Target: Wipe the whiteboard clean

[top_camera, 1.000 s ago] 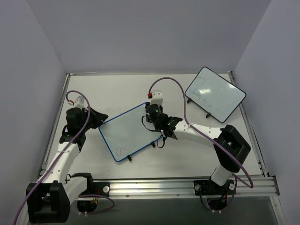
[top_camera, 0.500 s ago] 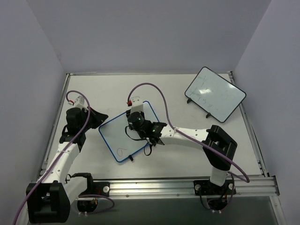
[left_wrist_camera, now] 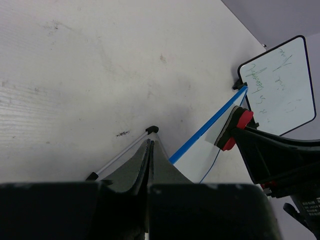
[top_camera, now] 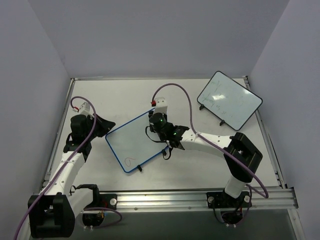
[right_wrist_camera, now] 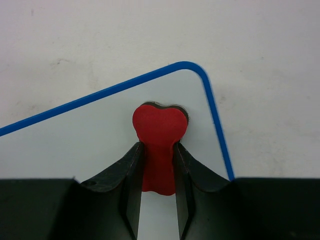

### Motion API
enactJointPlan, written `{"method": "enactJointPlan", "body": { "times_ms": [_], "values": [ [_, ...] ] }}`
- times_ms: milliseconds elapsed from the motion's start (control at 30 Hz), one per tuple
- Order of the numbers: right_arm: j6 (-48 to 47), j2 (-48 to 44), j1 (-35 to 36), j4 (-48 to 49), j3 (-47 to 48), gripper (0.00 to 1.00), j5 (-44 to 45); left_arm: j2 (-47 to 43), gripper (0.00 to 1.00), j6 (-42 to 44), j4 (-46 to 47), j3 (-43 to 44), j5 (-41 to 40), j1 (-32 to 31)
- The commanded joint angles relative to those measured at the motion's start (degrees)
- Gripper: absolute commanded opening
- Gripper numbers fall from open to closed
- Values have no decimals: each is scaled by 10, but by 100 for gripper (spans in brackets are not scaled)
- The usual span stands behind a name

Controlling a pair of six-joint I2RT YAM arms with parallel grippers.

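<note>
As seen from above, whiteboard (top_camera: 131, 142): lying slantwise on the table (top_camera: 125, 95), left of centre, between the two arms.
Red scribble (top_camera: 130, 161): sitting by the board's near corner, not yet wiped.
Right arm (top_camera: 210, 142): reaching across to the board's far corner, hiding its own fingertips underneath.
Black-rimmed board (top_camera: 230, 100): standing well apart at the far right, playing no part.
Left wrist view, left gripper (left_wrist_camera: 150, 145): pressing fingers together, tips resting at the board's left edge beside a small black foot (left_wrist_camera: 153, 129); not showing whether pinching the rim or only bracing it.
Left wrist extra: showing the board edge-on and the grey pad of the eraser (left_wrist_camera: 235, 131) lying flat on it, the pad hidden from above.
Right wrist view, right gripper (right_wrist_camera: 158, 146): clamping the waist of the red eraser, squeezing from both sides.
Eraser position: sitting on the white surface just inside the rounded blue corner.
Right wrist gap: missing the scribble entirely, framing only clean board.
Step in hand: probably wiping at the far corner, away from the only mark showing from above.
Next move: calling for dragging the eraser down the board to the near corner, pressing flat, with the left gripper steadying against sliding.
</note>
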Motion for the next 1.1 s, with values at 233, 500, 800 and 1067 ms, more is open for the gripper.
{"method": "enactJointPlan", "body": {
  "times_ms": [233, 500, 800, 1067],
  "values": [
    [9, -46, -26, -8, -49, 0, 11, -3, 2, 1, 28, 2, 0, -8],
    [21, -52, 5, 13, -80, 0, 10, -19, 35, -3, 76, -35, -27, -12],
    [28, -68, 46, 29, -111, 0, 20, -22, 52, -3, 153, -60, -30, -10],
    [39, -54, 84, 51, -127, 0, 24, -21, 56, -1, 196, -66, -21, -5]
  ]
}}
